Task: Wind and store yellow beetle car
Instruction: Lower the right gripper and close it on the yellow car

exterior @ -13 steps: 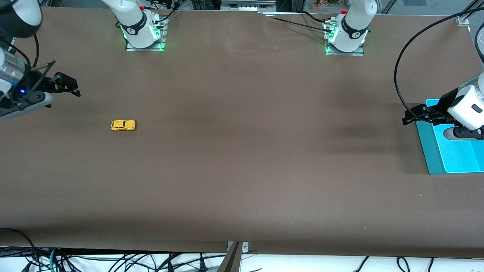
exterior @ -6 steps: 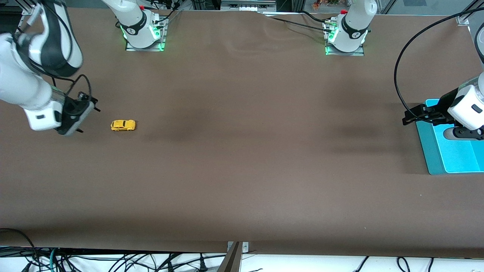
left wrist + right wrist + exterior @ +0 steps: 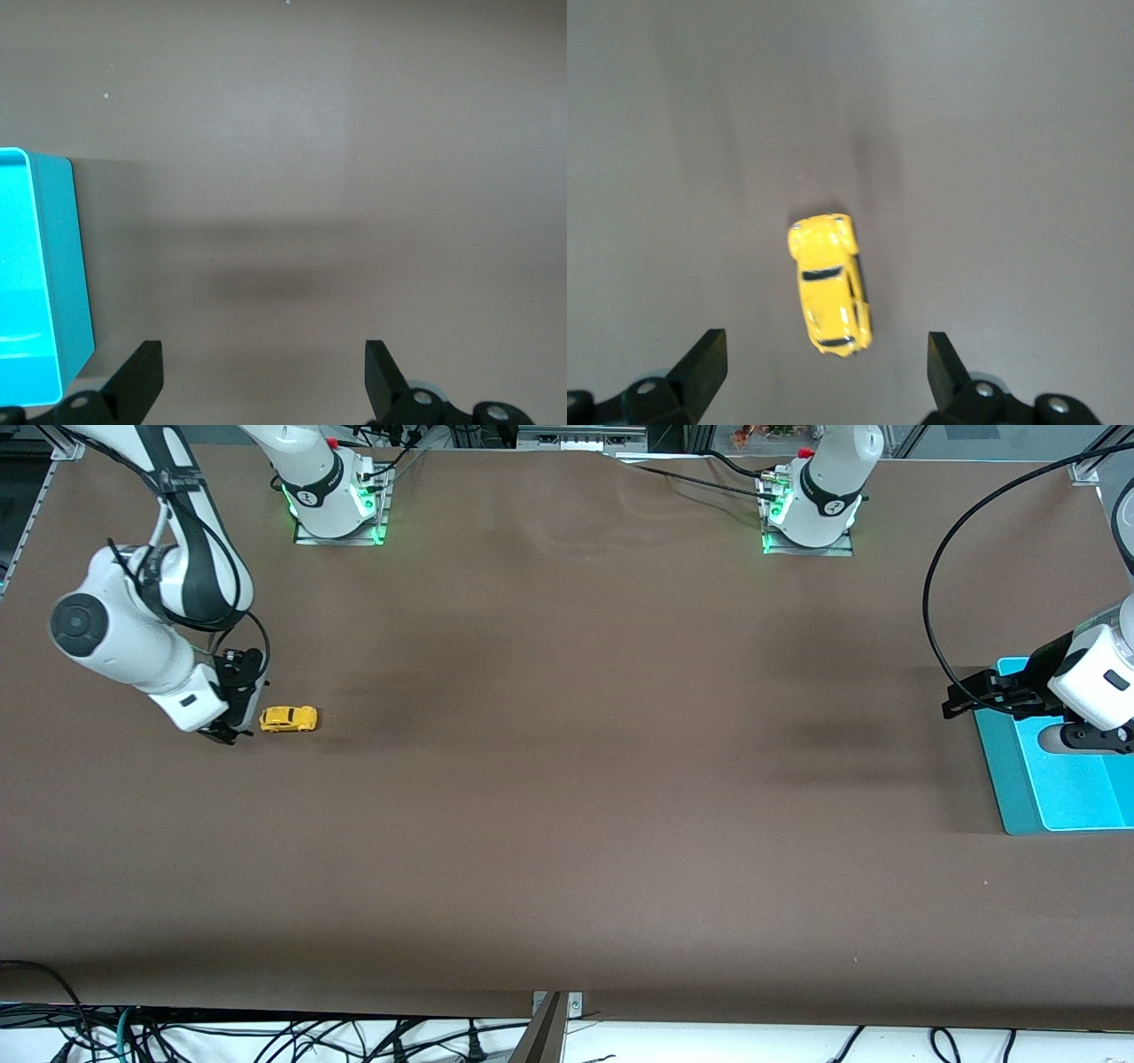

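The yellow beetle car [image 3: 288, 718] stands on its wheels on the brown table near the right arm's end. It also shows in the right wrist view [image 3: 830, 283], just ahead of the open fingers and between their lines. My right gripper [image 3: 236, 708] is open, low over the table right beside the car, not touching it. My left gripper [image 3: 967, 700] is open and empty, waiting over the table at the edge of the teal tray [image 3: 1005, 779].
The teal tray lies at the left arm's end of the table; its corner shows in the left wrist view [image 3: 53, 266]. The two arm bases [image 3: 332, 496] [image 3: 811, 505] stand along the table's edge farthest from the front camera.
My right arm has swung in from the table's end and come down beside the car. The car and the left arm have not moved.
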You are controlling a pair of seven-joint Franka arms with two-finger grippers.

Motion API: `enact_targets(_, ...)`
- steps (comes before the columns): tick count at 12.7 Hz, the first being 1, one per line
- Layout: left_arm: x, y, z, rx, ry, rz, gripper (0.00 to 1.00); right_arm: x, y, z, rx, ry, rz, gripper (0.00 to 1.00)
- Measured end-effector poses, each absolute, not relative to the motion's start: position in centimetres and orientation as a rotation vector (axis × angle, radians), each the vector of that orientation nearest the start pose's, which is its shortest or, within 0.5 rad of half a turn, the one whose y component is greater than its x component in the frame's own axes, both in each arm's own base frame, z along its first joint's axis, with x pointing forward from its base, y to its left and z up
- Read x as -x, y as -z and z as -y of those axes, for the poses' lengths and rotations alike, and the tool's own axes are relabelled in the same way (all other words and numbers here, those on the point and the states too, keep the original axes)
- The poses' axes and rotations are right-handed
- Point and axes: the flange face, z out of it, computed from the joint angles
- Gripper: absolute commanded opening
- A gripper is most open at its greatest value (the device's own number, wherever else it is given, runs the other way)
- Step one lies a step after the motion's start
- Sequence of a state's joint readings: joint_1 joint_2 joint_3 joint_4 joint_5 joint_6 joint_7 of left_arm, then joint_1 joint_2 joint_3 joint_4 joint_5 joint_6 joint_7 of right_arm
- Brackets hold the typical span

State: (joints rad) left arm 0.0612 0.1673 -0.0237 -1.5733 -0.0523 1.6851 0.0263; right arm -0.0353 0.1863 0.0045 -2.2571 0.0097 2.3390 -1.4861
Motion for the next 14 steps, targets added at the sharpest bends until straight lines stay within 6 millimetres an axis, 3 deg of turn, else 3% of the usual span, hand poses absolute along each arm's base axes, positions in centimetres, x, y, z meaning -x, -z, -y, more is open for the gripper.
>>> enact_targets(4,-60.8,-53.6,-1.8,3.198,-0.085,0.028,1.00,-51.6,-21.9,1.6,2.222,-0.094,2.116,0.99)
enact_targets(5,-60.8,-53.6,-1.8,3.198,-0.085,0.028,1.00,-51.3,-21.2,1.6,2.208,-0.081,2.143,0.93)
enact_targets(8,-60.8,-53.6,-1.8,3.198,-0.086,0.027,1.00,-50.5,-19.9,1.6,2.170,-0.050,2.210,0.63)
enact_targets(10,-60.8,-53.6,-1.8,3.198,-0.086,0.027,1.00,-50.4,-19.6,1.6,2.162,-0.051,2.216,0.61)
enact_targets(12,-60.8,-53.6,-1.7,3.198,-0.086,0.026,1.00,-50.4,-19.1,1.7,2.165,-0.051,2.216,0.21)
enact_targets(13,-60.8,-53.6,-1.7,3.198,-0.086,0.024,1.00,-50.3,-18.8,1.8,2.165,-0.051,2.215,0.10)
enact_targets(14,-60.8,-53.6,-1.6,3.198,-0.086,0.022,1.00,-50.4,-18.8,1.8,2.168,-0.048,2.217,0.09)
